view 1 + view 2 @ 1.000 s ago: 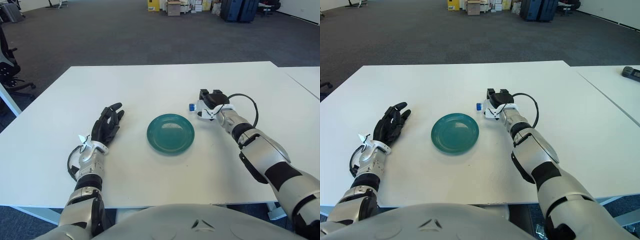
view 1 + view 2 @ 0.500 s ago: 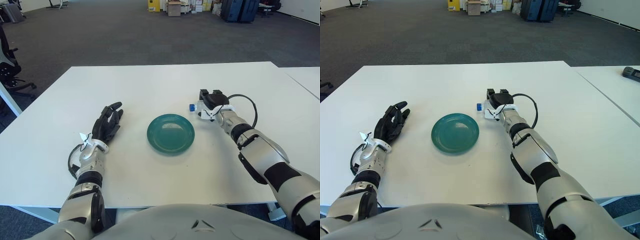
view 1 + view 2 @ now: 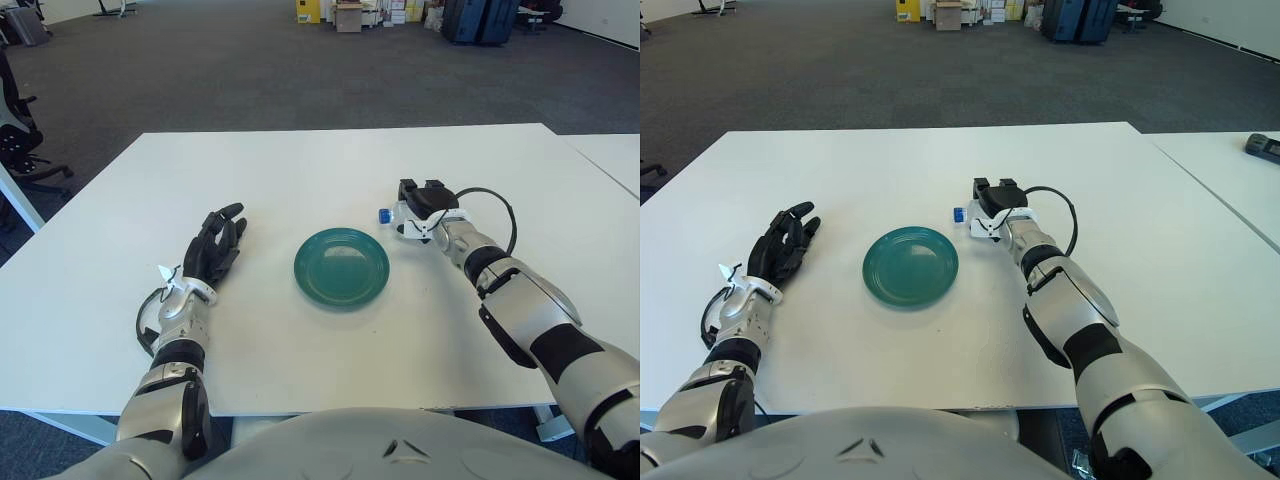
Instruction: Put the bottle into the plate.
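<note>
A round teal plate (image 3: 341,267) lies near the middle of the white table (image 3: 300,180). To its right my right hand (image 3: 420,205) is curled around a small bottle, of which only the blue cap (image 3: 383,215) and clear shoulder show, pointing left toward the plate. The bottle's body is hidden under the fingers, close to the tabletop. My left hand (image 3: 214,248) shows left of the plate, palm toward the plate with fingers loosely curved, holding nothing.
A black cable (image 3: 495,205) loops from my right wrist over the table. A second white table (image 3: 610,155) adjoins on the right, with a dark object (image 3: 1262,146) on it. An office chair (image 3: 15,140) stands at the far left.
</note>
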Robot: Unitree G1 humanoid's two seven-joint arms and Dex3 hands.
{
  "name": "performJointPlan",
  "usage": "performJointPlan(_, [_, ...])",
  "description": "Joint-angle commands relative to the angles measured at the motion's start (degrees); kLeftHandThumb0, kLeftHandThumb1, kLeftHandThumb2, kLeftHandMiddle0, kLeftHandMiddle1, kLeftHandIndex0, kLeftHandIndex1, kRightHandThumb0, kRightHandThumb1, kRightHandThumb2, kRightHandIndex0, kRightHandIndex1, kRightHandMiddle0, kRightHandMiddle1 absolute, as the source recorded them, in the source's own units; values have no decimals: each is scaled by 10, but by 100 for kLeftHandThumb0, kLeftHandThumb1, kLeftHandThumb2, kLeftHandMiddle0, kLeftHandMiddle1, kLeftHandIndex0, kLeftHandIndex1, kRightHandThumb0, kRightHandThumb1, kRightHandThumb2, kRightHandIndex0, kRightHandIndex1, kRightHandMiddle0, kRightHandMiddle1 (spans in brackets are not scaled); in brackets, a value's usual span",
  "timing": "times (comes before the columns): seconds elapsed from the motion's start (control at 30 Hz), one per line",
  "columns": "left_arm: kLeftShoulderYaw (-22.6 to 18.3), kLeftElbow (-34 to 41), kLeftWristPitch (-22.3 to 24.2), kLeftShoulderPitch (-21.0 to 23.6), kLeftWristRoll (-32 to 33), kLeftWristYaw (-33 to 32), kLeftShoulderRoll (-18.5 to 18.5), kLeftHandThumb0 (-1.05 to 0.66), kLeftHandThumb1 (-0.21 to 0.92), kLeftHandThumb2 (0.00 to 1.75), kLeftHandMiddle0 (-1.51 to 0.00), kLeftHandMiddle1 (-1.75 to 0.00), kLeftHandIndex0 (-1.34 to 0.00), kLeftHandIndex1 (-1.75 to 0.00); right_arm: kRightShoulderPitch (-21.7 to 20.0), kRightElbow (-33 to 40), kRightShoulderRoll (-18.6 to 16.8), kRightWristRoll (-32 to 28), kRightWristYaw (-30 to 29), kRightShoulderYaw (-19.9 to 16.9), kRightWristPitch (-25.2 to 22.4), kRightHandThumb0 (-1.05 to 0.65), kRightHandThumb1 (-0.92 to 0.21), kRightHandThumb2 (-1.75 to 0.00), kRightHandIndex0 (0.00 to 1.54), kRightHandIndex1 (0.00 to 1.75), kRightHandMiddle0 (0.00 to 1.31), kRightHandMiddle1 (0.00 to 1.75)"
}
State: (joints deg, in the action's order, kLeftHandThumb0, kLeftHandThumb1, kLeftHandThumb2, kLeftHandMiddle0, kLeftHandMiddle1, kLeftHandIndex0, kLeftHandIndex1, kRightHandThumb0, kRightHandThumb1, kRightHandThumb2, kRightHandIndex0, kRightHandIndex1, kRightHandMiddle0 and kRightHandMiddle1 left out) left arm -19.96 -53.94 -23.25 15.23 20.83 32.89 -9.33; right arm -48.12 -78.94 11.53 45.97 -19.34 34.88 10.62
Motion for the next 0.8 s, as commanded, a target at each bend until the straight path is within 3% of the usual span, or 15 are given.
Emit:
performJointPlan(0.0, [2, -21, 20, -11, -3, 0, 3, -69, 92, 65, -48, -53, -9, -100, 5, -6, 3, -4, 12, -3, 3, 0, -29, -134, 66, 169, 40, 175])
performJointPlan(0.4, [5, -38, 20, -2, -7, 2, 1, -67, 92, 64, -48, -57, -10, -100, -81, 41, 24, -21, -25, -31, 84, 0, -28, -136, 67, 168, 41, 175])
performJointPlan(0.53, [6, -46, 23, 2, -10, -2, 0, -67, 92, 65, -48, -58, -11, -100, -85, 89, 42, -8, -73, -26, 129, 0, -24, -141, 68, 172, 43, 175])
performJointPlan(0.77, [7, -64, 20, 14, -14, -3, -2, -67, 92, 65, -47, -59, -12, -100, -73, 151, 62, 10, -126, -18, 163, 0, -9, -158, 78, 174, 55, 175])
